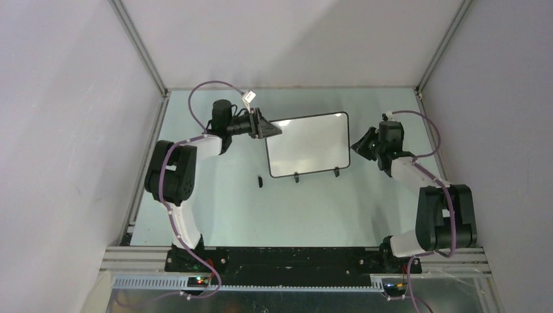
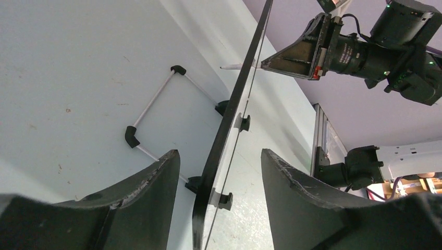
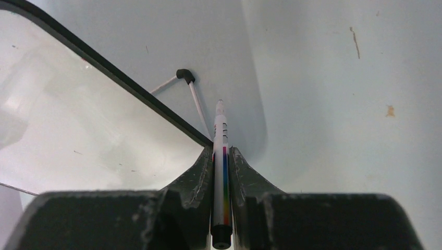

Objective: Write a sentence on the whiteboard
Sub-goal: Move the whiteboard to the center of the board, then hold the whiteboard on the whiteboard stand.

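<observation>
While the whiteboard (image 1: 308,145) stands propped near the middle of the table (image 1: 215,215), its two small black feet (image 1: 297,177) at its near edge, we find one arm at each of its short sides. Its glossy face shows plain white with soft reflections, framed in thin black with rounded corners.

At the board's far left corner sits the left gripper (image 1: 269,127). In its wrist view the fingers (image 2: 146,198) stand well apart, one on each side of the board, which we see edge-on as a dark line running up between them. There is a clear gap on both sides, so they hold nothing. Behind the board, the same view shows a stand (image 2: 151,104) of thin white rods joined by black elbows resting on the table.

The right gripper (image 1: 358,145) hangs just beside the board's right edge, apart from it. Its fingers (image 3: 193,177) are pressed together on a marker (image 3: 221,135), a white barrel with a rainbow stripe and a black rear end. The bare tip points forward past the board's corner (toward the table, from what the wrist view gives us).

A small black object (image 1: 259,182) lies on the table near the board's near left corner; we cannot tell what it is.
</observation>
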`<act>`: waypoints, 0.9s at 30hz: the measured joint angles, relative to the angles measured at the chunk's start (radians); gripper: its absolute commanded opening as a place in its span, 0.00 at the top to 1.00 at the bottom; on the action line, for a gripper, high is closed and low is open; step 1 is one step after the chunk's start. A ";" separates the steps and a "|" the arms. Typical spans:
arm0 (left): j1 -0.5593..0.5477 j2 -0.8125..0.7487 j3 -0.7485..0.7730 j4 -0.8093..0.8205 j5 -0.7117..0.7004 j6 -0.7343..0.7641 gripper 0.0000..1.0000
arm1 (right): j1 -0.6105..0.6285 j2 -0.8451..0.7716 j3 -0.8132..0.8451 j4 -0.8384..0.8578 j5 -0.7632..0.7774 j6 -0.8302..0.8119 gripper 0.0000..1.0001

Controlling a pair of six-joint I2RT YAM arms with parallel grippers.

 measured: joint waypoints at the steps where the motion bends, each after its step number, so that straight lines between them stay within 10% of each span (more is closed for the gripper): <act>1: 0.000 0.000 0.000 0.003 0.000 -0.001 0.36 | 0.003 -0.011 -0.003 -0.008 0.005 -0.003 1.00; 27: -0.050 0.101 -0.111 0.566 -0.059 -0.393 0.34 | -0.029 -0.292 -0.066 -0.103 0.205 -0.002 1.00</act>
